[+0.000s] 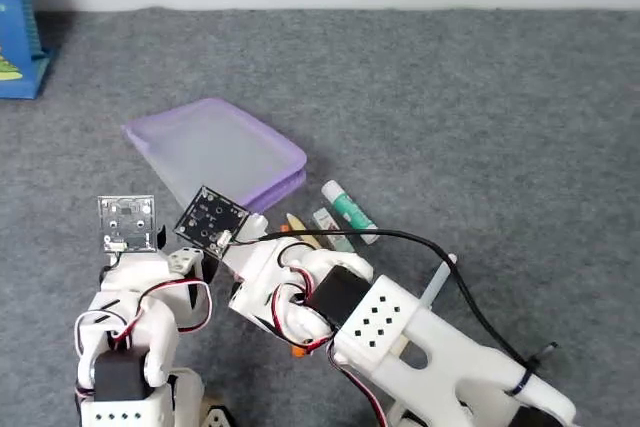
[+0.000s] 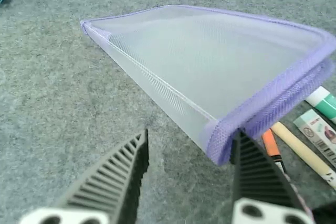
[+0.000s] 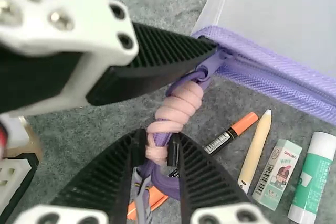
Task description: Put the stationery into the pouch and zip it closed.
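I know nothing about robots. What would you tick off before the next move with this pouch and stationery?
1. Right gripper shut on the pink coiled zip cord: ok.
2. Left gripper open, one finger at the corner of the see-through purple-edged pouch: ok.
3. Pouch mouth open for loading: cannot tell.
4. Stationery inside the pouch: not ok; the orange marker, beige stick, boxed eraser and green-and-white glue stick lie beside it on the grey carpet.
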Available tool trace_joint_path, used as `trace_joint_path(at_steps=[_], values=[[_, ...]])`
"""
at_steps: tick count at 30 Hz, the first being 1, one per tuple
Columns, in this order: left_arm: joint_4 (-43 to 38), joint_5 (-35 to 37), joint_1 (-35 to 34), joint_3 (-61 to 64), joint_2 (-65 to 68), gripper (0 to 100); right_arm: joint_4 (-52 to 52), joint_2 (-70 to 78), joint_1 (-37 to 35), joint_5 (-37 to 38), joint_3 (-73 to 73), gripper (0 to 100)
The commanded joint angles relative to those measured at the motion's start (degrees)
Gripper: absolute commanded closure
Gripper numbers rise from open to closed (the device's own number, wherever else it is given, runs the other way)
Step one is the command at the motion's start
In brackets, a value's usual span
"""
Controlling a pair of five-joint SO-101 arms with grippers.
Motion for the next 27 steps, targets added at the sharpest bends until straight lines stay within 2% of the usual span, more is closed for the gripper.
trace_joint_path(at_steps=[1, 8, 17, 19, 25, 27], values=[[-1.76, 0.26, 0.0, 0.66, -0.35, 75, 0.4, -5.05, -0.84, 0.53, -0.97, 98.9], [-1.76, 0.09, 0.0, 1.71, -0.35, 75, 4.44, -14.37, -1.01, 0.35, -0.53, 98.9], [-1.58, 0.09, -0.09, 1.8, -0.35, 76, 3.12, -15.6, -2.33, 0.62, 2.11, 98.9], [-1.76, 0.09, -0.09, 2.33, -0.35, 79, 3.12, -15.6, -1.98, 0.62, 2.11, 98.9], [-1.76, 0.0, -0.09, 2.15, -0.44, 99, 3.12, -15.25, -0.22, 0.7, 2.2, 98.9], [-1.76, 0.0, -0.09, 2.15, -0.44, 99, 3.03, -15.25, 2.24, 2.2, 2.2, 98.9]])
